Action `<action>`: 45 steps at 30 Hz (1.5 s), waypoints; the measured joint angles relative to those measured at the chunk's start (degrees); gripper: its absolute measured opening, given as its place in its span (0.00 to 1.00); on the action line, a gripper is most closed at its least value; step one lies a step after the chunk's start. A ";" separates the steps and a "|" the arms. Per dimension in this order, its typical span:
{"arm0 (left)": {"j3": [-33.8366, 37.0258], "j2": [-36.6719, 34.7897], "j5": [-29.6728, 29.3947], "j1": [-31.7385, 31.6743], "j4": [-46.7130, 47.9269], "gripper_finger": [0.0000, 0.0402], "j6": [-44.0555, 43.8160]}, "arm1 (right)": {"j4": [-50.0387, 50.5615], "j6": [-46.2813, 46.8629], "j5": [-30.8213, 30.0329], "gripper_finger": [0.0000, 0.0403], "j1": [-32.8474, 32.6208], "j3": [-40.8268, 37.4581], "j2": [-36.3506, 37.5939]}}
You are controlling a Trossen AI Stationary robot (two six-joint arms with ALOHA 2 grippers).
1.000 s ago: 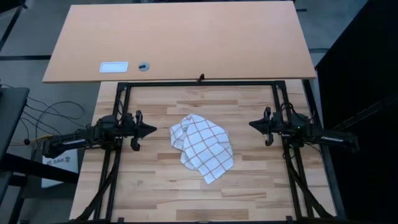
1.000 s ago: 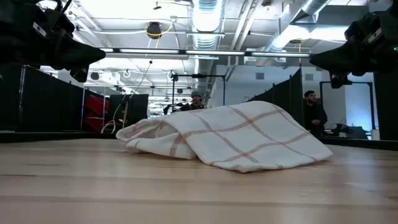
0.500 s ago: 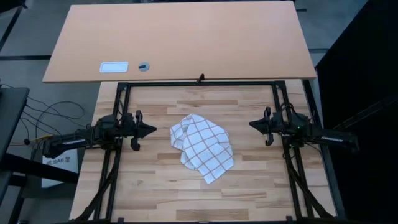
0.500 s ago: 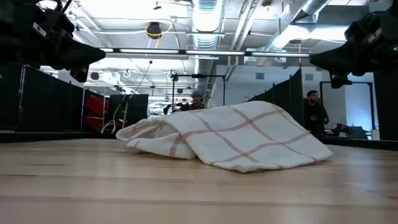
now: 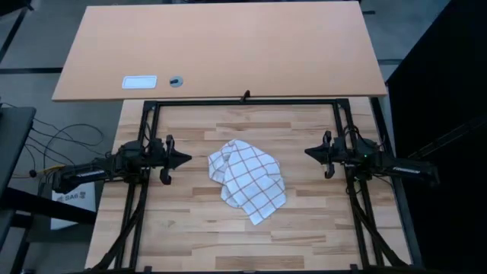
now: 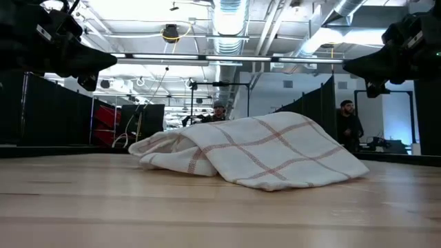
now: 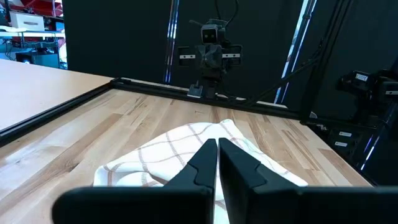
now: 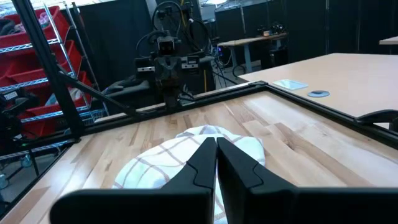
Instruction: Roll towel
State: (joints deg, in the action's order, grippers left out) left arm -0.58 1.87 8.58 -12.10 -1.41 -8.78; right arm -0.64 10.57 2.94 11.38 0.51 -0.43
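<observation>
While the big plain tan board (image 5: 221, 49) fills the far end of the overhead shot, the action area is the butcher-block table (image 5: 190, 228) in front of it, boxed in by a black metal frame (image 5: 243, 101). Dead center on that table sits the towel (image 5: 247, 181), white with a reddish-brown grid, lying in a loose crumpled heap with one edge folded over itself, so not rolled at all. The two dark arms come in from opposite sides and point at each other across the towel. The left tool (image 5: 185, 160) hangs just beside the towel's left edge, raised above the wood, not touching it, fingers pressed together with nothing between them. The right tool (image 5: 309, 152) is on the other side, a bit further from the cloth, also up in the air, fingers pressed together and empty. Smallest stuff: a white label (image 5: 139, 81) and a little round grey thing (image 5: 176, 81) on the tan board.
</observation>
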 joint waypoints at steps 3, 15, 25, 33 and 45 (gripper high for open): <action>0.00 -0.02 0.00 0.02 0.00 0.00 0.00 | 0.00 0.00 0.02 0.00 0.00 0.00 0.02; -0.44 -0.02 -1.84 0.00 -0.28 0.00 -5.09 | -0.50 1.16 0.04 0.00 0.25 -0.02 0.01; -0.98 -0.02 -7.87 0.00 -3.27 0.00 -13.20 | -17.01 28.46 1.86 0.00 0.76 0.98 -3.57; -1.10 -0.02 -8.92 0.00 -3.02 0.00 -13.23 | -20.04 16.21 3.96 0.00 -10.76 21.05 -30.70; -1.25 -0.02 -8.57 0.00 -3.13 0.00 -9.04 | 14.94 -4.68 5.00 0.02 -14.15 62.18 -77.72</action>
State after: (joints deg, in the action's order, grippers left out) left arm -1.82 1.85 0.01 -12.10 -4.54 -17.82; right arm 14.29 5.89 7.94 -2.77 62.70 -78.15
